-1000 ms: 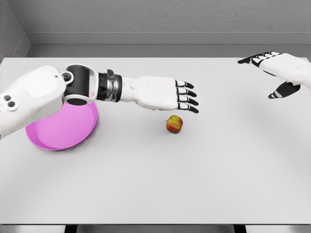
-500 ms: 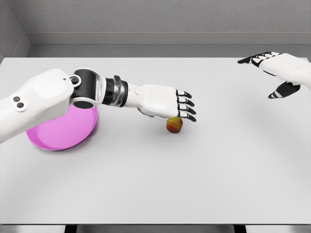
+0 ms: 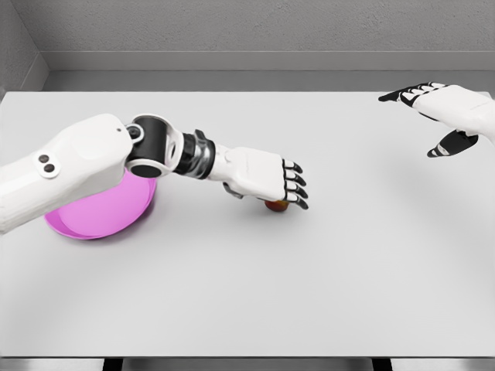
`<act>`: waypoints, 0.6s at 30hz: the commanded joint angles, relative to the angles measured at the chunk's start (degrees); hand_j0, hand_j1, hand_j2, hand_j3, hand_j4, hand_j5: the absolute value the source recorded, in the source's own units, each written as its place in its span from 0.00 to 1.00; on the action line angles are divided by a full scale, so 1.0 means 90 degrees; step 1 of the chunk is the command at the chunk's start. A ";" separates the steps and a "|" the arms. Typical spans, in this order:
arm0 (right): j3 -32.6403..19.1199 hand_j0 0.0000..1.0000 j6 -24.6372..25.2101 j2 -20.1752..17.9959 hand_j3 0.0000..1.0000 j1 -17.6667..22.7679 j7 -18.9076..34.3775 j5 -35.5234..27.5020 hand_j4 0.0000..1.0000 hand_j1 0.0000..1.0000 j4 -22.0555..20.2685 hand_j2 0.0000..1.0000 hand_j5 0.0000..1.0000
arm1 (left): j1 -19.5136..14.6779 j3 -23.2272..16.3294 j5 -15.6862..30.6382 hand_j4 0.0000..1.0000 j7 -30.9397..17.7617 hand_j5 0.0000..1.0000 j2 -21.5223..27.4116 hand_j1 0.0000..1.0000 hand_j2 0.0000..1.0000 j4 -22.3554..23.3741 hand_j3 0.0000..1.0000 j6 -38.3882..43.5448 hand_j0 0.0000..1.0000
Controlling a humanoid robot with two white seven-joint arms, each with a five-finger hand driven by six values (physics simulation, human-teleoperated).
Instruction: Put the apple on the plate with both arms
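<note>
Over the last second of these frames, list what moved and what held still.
The left hand dropped down over the small red-yellow apple, which is now mostly hidden beneath its palm and fingers; whether they have closed on it cannot be told. The left arm lowered, covering more of the round pink plate. The apple, plate and grey table kept their places, and the right hand stayed raised and open at far right.

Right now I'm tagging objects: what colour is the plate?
The plate is pink-magenta, seen in the head view, partly under the left arm.
</note>
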 commanded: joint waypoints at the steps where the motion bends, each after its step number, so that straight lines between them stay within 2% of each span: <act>1: -0.0001 1.00 0.0002 -0.0007 1.00 0.0000 -0.0003 -0.0008 1.00 1.00 -0.0001 1.00 1.00 | 0.0000 0.0016 0.0031 1.00 -0.0059 1.00 -0.0068 1.00 1.00 0.0003 1.00 0.0008 1.00; 6: -0.0001 1.00 0.0002 -0.0007 1.00 0.0000 -0.0003 -0.0008 1.00 1.00 -0.0001 1.00 1.00 | -0.0010 0.0026 0.0011 1.00 -0.0069 1.00 -0.0214 1.00 1.00 0.0198 1.00 0.0008 1.00; 15: -0.0001 1.00 0.0002 -0.0017 1.00 0.0000 -0.0003 -0.0008 1.00 1.00 -0.0001 1.00 1.00 | -0.0029 0.0007 -0.0018 1.00 -0.0088 1.00 -0.0546 1.00 1.00 0.0901 1.00 0.0008 1.00; 18: -0.0001 1.00 0.0002 -0.0017 1.00 0.0000 -0.0003 -0.0008 1.00 1.00 -0.0001 1.00 1.00 | -0.0029 -0.0023 -0.0008 1.00 -0.0245 1.00 -0.0605 1.00 1.00 0.0940 1.00 0.0008 1.00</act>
